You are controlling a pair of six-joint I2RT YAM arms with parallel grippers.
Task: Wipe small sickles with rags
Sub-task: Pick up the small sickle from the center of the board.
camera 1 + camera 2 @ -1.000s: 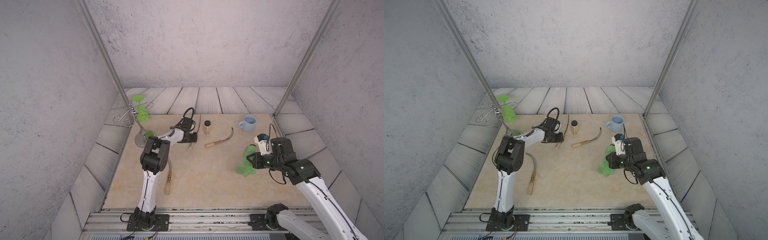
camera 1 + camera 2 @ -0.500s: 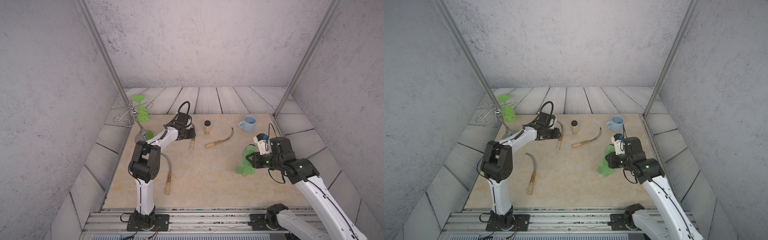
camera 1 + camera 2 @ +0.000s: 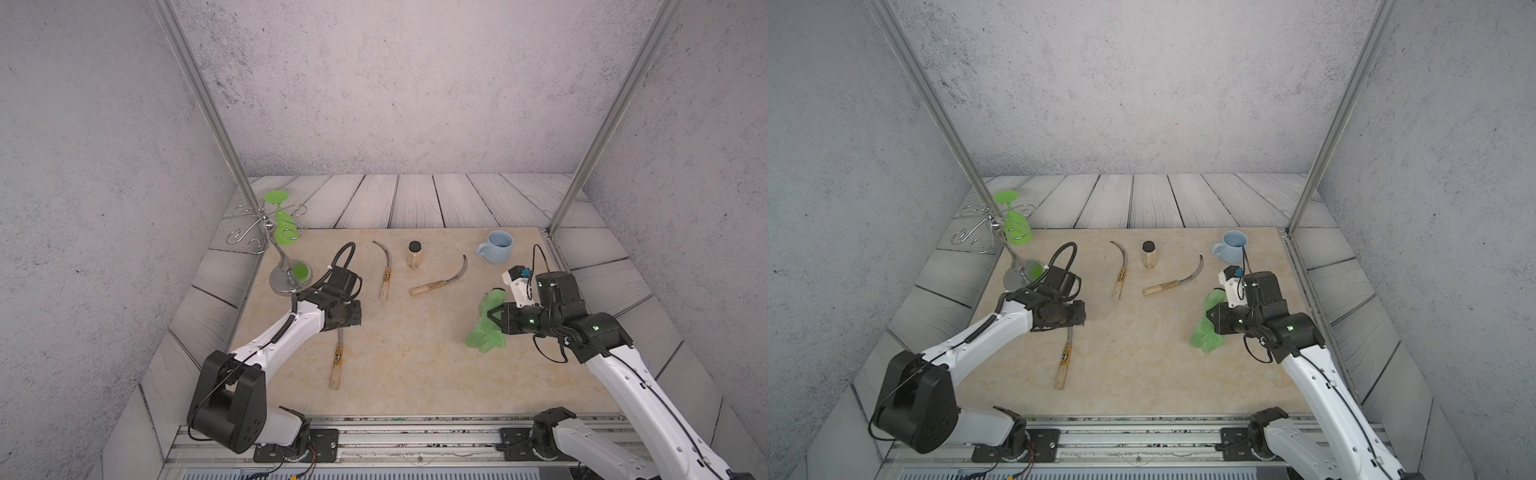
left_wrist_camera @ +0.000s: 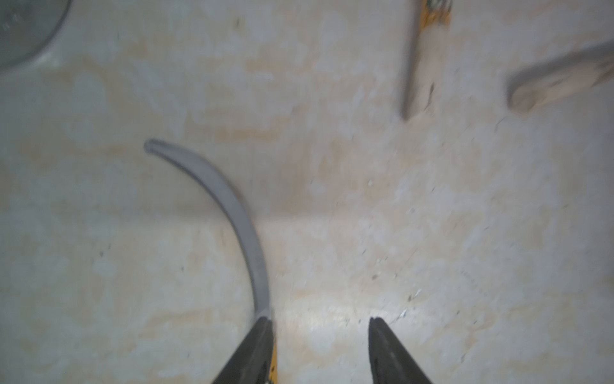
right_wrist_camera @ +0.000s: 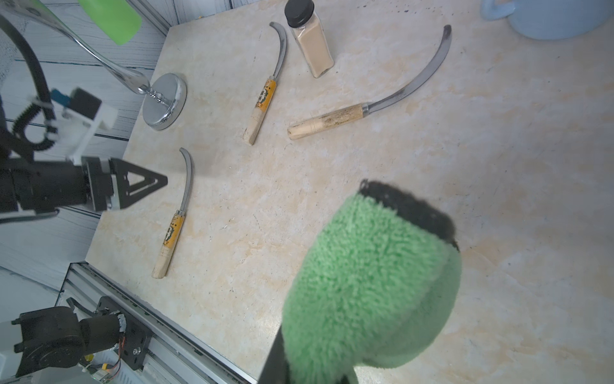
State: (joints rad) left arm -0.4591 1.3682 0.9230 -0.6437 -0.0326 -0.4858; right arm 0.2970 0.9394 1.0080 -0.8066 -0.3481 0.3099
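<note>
Three small sickles lie on the beige mat in both top views. The near one (image 3: 337,357) (image 5: 171,232) has a labelled handle, and its blade (image 4: 229,206) curves away ahead of my left gripper (image 4: 319,320). That gripper (image 3: 353,313) hovers over its blade-handle joint, open, with bare mat between the jaws and one finger (image 4: 255,345) over the handle's top. A second labelled sickle (image 3: 385,272) and a plain-handled one (image 3: 440,282) lie farther back. My right gripper (image 3: 496,318) is shut on the green rag (image 3: 486,330) (image 5: 365,282), which hangs above the mat's right side and hides the fingertips.
A chrome stand (image 3: 286,282) holding a green goblet (image 3: 284,226) stands at the back left. A spice bottle (image 3: 414,255) stands between the two far sickles, with a blue mug (image 3: 496,246) at the back right. A metal rail (image 3: 415,436) runs along the front edge.
My left gripper let go of the far labelled sickle, drew back toward the front and now hangs open over the near one. The right arm and rag have barely moved.
</note>
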